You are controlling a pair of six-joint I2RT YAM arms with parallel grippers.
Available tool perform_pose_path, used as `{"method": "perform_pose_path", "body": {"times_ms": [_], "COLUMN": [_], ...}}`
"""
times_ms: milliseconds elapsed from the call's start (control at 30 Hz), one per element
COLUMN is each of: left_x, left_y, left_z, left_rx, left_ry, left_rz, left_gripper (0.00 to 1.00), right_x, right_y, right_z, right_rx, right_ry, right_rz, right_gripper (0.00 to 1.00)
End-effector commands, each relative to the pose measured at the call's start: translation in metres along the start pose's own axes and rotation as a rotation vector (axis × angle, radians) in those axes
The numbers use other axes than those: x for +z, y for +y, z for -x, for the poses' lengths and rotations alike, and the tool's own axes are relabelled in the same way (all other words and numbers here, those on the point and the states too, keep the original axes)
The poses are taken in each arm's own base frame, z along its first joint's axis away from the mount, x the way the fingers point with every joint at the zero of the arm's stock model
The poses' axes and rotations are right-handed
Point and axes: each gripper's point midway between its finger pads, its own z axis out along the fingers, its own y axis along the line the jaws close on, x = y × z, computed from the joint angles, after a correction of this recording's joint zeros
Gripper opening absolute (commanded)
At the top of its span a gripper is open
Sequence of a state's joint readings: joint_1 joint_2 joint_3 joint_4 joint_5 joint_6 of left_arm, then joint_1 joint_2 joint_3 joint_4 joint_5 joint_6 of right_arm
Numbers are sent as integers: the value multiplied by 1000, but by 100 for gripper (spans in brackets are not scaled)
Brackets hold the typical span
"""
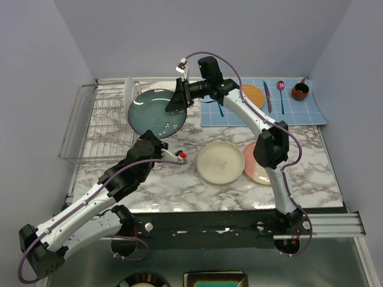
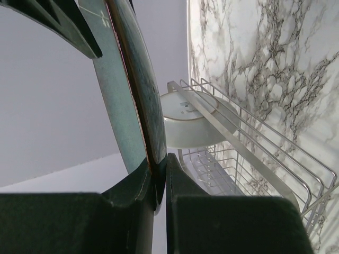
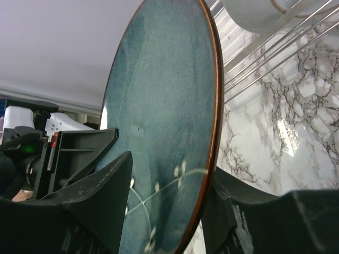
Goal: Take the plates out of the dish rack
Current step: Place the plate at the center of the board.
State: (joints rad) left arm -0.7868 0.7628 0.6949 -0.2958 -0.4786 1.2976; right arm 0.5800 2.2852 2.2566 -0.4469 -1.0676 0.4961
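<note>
A robot lab staged as a kitchen: two arms (image 1: 84, 212) bolted to a rail (image 1: 335, 224) at a marbled surface (image 1: 185, 188), plain walls (image 1: 227, 36), a dish rack (image 1: 81, 131), a cutlery mat (image 1: 311, 110).

The teal plate (image 3: 164, 106) between the right gripper's (image 3: 172, 174) jaws is smooth, glossy glazed ceramic with a mottled surface and a thin reddish rim. The fingers (image 3: 100, 201) either side look like matt black plastic, scuffed and dusty. Beyond the left gripper's (image 2: 159, 164) jaws, the dish rack (image 2: 233, 136) is shiny metal wire, the cream plate (image 2: 185, 132) in it smooth ceramic, and the table (image 2: 254, 47) behind polished and marble-patterned.
</note>
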Motion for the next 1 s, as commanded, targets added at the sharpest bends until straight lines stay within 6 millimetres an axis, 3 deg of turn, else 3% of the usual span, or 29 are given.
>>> {"method": "perform_pose_path", "body": {"times_ms": [0,367,967], "left_x": [-13,-16,-16], "left_y": [52,46,19], "left_z": [5,0,-8], "left_rx": [-62,-66,-52], "left_ry": [-28,-18,-1], "left_rz": [181,175,132], "left_gripper": [0,0,0], "right_x": [7,3,-6], "right_y": [2,5,-5], "right_z": [-6,-6,2], "right_rx": [-7,-44,-56], "right_ry": [27,25,7], "right_rz": [26,-2,-40], "right_gripper": [56,44,26]}}
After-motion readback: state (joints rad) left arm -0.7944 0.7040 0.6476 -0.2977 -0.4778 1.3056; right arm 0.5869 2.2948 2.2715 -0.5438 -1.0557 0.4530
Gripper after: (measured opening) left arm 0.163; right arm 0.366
